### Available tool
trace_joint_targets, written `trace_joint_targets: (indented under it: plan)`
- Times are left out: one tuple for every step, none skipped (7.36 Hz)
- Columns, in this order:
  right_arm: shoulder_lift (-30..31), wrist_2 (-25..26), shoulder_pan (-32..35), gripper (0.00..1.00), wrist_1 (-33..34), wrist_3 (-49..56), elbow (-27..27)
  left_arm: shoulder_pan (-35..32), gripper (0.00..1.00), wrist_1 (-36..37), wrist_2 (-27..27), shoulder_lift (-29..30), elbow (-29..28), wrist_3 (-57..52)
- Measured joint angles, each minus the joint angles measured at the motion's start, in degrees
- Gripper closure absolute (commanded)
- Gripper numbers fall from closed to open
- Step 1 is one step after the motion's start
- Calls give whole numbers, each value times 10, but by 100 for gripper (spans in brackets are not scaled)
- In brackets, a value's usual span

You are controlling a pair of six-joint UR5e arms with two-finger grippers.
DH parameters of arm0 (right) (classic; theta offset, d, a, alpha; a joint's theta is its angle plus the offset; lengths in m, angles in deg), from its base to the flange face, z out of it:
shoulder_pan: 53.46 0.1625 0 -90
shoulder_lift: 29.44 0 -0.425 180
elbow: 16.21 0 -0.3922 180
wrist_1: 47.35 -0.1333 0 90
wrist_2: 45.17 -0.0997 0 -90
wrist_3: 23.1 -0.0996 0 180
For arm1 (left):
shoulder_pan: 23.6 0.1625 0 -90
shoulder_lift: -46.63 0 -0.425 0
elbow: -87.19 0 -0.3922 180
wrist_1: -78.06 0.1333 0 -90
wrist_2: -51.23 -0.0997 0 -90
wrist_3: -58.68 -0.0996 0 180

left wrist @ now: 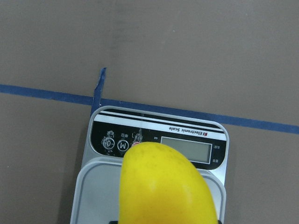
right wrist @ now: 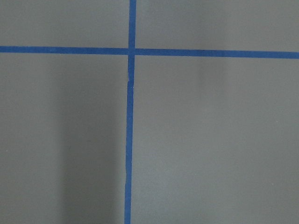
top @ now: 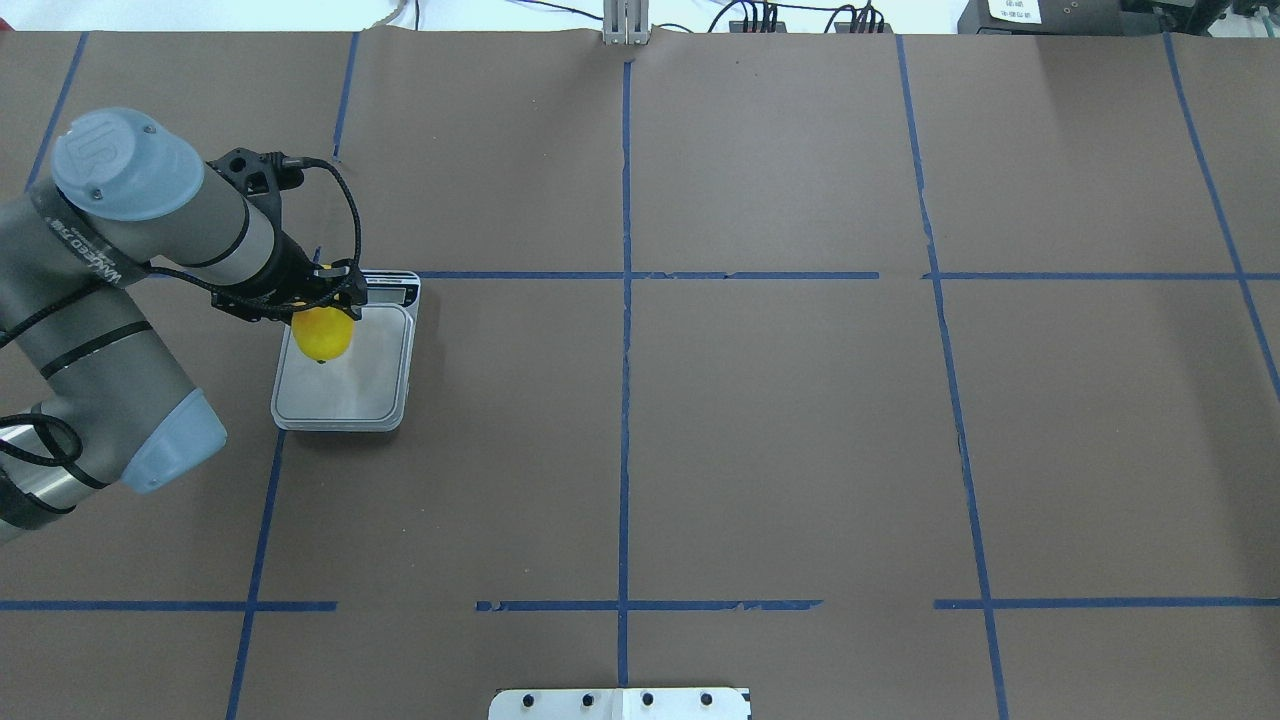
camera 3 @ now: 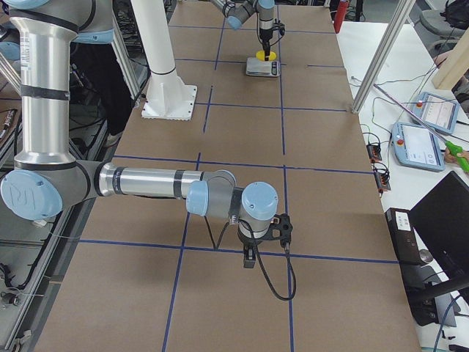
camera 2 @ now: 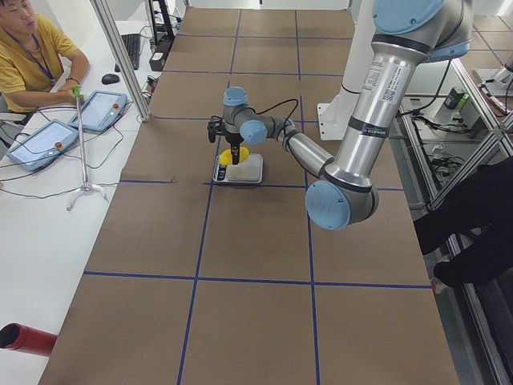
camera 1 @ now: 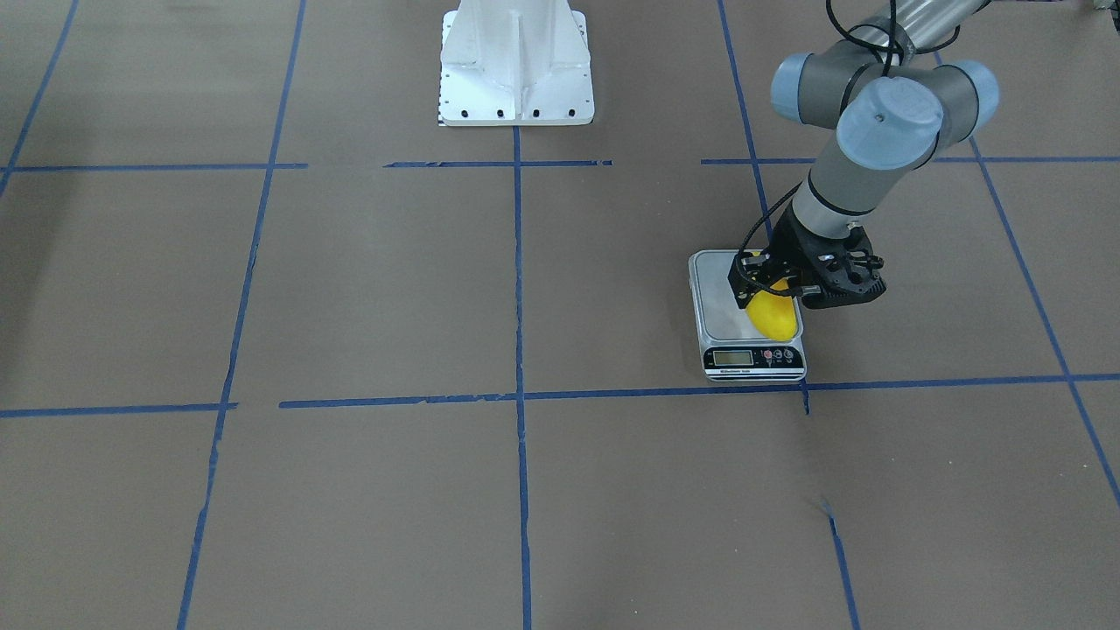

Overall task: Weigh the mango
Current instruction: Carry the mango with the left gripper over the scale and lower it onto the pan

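While our left gripper (camera 1: 764,290) is clasping the mango (camera 1: 777,319) over the digital scale (camera 1: 722,308), we are judging the weighing nearly done. Releasing it and reading the display are remaining.

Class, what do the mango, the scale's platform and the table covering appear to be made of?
Mango: smooth glossy yellow skin; real or plastic unclear. Scale platform: probably brushed metal, dull grey sheen. Table covering: seemingly matte brown paper.
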Motion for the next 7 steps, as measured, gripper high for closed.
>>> trace_joint_targets:
  plan:
    - [0, 0, 0, 0, 0, 0, 0, 2, 100, 1, -6, -1, -4, 0]
    - [0, 0, 0, 0, 0, 0, 0, 5, 89, 1, -9, -1, -6, 1]
    - [0, 0, 0, 0, 0, 0, 0, 9, 75, 1, -10, -1, -8, 1]
    - [0, 0, 0, 0, 0, 0, 0, 11, 53, 1, -10, -1, -9, 1]
    - [0, 0, 0, 0, 0, 0, 0, 13, 39, 1, -10, -1, -9, 1]
    - [0, 0, 0, 0, 0, 0, 0, 16, 33, 2, -10, -1, -9, 1]
    - [0, 0, 0, 0, 0, 0, 0, 17, 25, 2, -10, -1, -9, 1]
